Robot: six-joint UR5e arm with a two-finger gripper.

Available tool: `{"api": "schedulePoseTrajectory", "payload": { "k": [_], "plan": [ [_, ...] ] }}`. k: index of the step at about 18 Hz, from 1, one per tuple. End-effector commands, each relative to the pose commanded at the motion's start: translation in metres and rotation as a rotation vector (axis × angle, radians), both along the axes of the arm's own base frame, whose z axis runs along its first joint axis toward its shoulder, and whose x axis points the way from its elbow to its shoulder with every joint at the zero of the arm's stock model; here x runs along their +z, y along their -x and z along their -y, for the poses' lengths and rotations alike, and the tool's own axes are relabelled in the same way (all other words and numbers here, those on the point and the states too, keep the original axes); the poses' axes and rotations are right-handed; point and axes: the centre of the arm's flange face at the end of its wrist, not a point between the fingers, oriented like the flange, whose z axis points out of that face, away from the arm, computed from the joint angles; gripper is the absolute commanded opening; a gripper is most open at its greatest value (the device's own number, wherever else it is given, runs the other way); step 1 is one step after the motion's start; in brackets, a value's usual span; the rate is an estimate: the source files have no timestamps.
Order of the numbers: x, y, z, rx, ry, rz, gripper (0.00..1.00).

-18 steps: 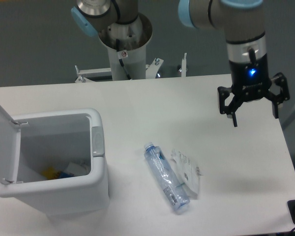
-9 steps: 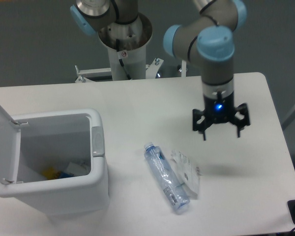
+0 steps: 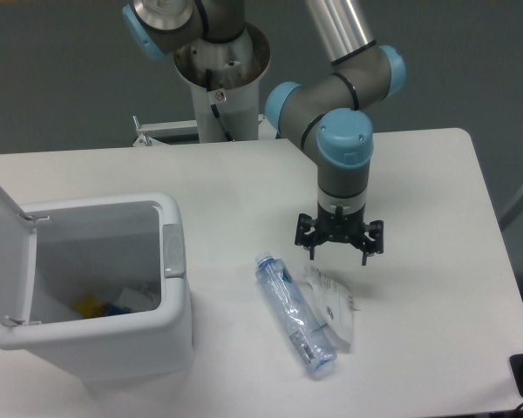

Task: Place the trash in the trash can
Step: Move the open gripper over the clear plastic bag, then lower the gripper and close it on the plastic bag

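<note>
Change: since the earlier frames the gripper [image 3: 338, 247] has travelled from the right side of the table [image 3: 436, 305] leftward and down, ending just beyond the wrapper.
Camera view, arm: the UR5e arm [image 3: 344, 148] bends down from the top of the frame, its wrist pointing straight down at the tabletop.
Gripper: its two fingers are spread apart with nothing between them; it hangs just beyond the upper end of the wrapper [image 3: 333, 305] and a little right of the bottle's cap end.
Bottle: the clear bluish bottle [image 3: 294, 315] lies on its side on the table, running diagonally from upper left to lower right, between the trash can and the wrapper.
Wrapper: crumpled, lying flat against the right side of the bottle, touching it.
Trash can: the white bin [image 3: 105, 287] stands at the left of the table, its lid [image 3: 2, 228] flipped up and open, grey latch tab [image 3: 173, 251] on the right rim; some yellow and blue items lie at its bottom.
Base: the arm's pedestal [image 3: 220, 87] rises behind the table's far edge.
</note>
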Motion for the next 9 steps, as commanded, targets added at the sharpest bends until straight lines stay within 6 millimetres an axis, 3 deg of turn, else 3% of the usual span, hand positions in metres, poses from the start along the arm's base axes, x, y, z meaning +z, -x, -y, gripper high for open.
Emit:
{"api": "schedulePoseTrajectory", "payload": {
  "k": [9],
  "plan": [
    [-0.018, 0.020, -0.016, 0.001, 0.003, 0.006, 1.00]
  ]
}}
